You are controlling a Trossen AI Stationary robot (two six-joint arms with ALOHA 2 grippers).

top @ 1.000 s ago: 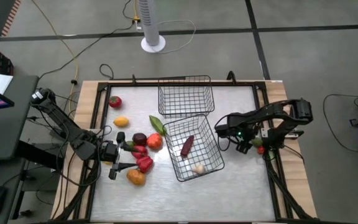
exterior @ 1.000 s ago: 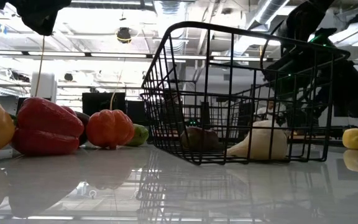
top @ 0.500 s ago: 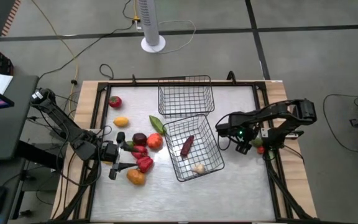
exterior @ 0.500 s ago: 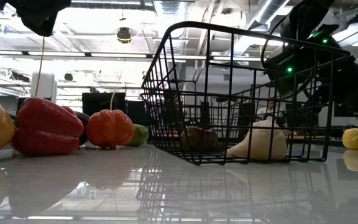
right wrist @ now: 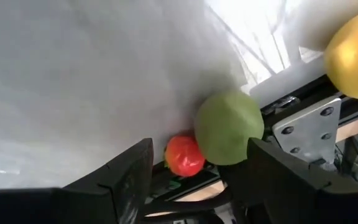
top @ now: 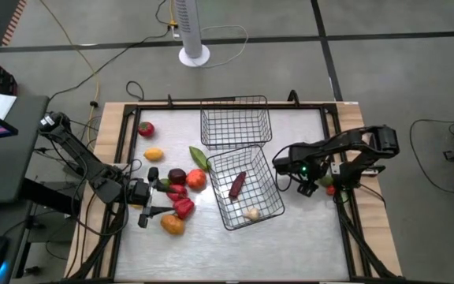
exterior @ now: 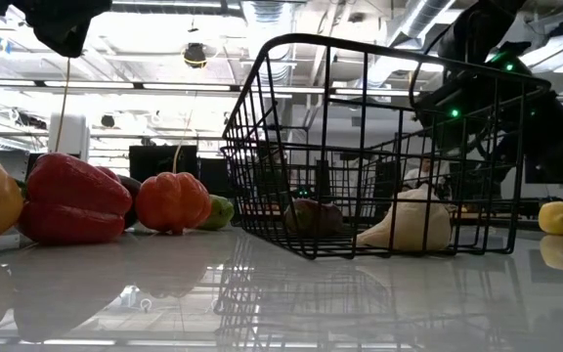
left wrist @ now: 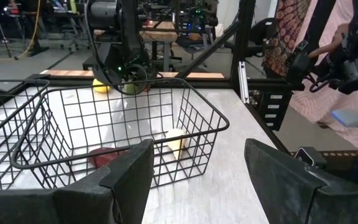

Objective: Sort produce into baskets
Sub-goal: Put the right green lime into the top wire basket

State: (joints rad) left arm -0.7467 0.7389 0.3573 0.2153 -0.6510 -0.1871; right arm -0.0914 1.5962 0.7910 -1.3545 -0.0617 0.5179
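high view shows almost nothing moved over the last second: the right gripper (top: 312,186) still hangs at the table's right edge, shifted only slightly. its wrist view shows the fingers spread and empty over a green fruit (right wrist: 229,127), with a small red fruit (right wrist: 184,155) and a yellow fruit (right wrist: 355,59) close by. so the pick is not yet made. the left gripper (top: 150,199) waits, fingers apart, beside the produce cluster (top: 181,189). the near basket (top: 245,188) already holds a maroon piece (top: 237,185) and the garlic (top: 251,213); the far basket (top: 236,121) looks empty.
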